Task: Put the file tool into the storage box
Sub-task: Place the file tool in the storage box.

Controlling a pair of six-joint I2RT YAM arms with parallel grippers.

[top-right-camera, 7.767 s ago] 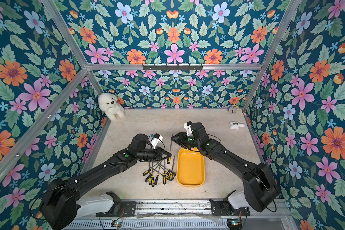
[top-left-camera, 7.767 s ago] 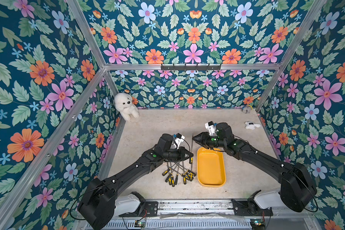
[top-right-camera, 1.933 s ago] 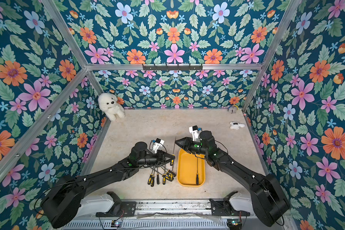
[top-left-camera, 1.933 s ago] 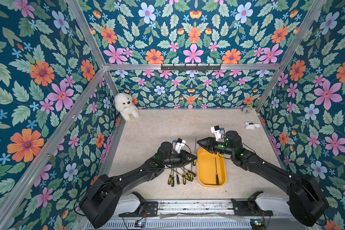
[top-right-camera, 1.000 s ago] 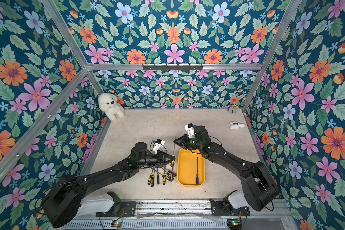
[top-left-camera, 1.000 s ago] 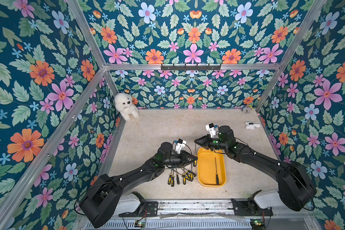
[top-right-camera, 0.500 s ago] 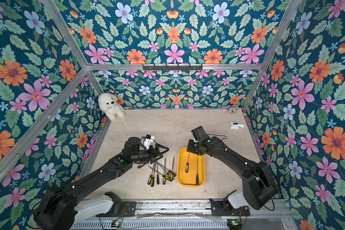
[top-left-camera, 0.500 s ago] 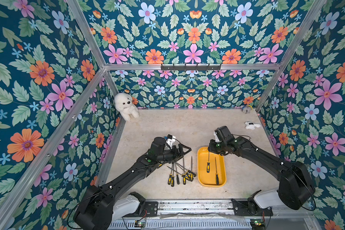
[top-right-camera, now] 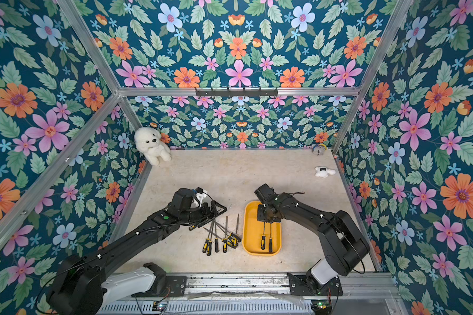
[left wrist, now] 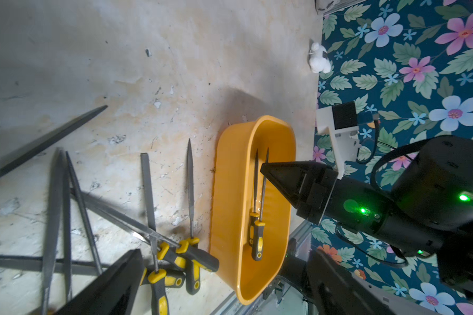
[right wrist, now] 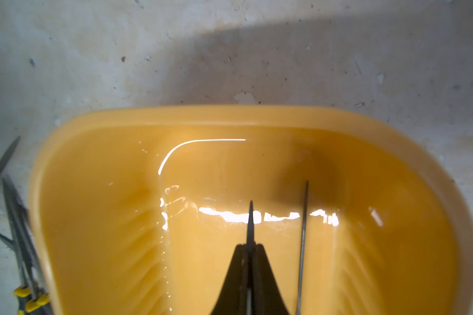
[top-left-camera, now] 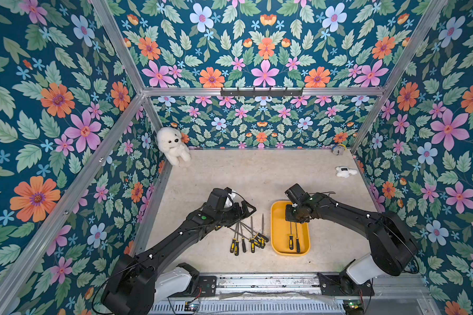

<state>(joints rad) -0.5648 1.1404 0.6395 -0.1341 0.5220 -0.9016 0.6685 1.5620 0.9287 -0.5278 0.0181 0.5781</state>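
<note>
right tool (right wrist: 249,246) clamped on a file (right wrist: 250,218) by its blade inside the storage box (right wrist: 202,114), beside a second file (right wrist: 302,245) — left tool (top-left-camera: 247,213) spread apart above loose files (top-left-camera: 247,234).

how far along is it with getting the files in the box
Done: one file lies free in the storage box. In hand: the right gripper is shut on a second file, inside the box but not released. Left: the loose files piled on the table, with the left gripper open above them.
</note>
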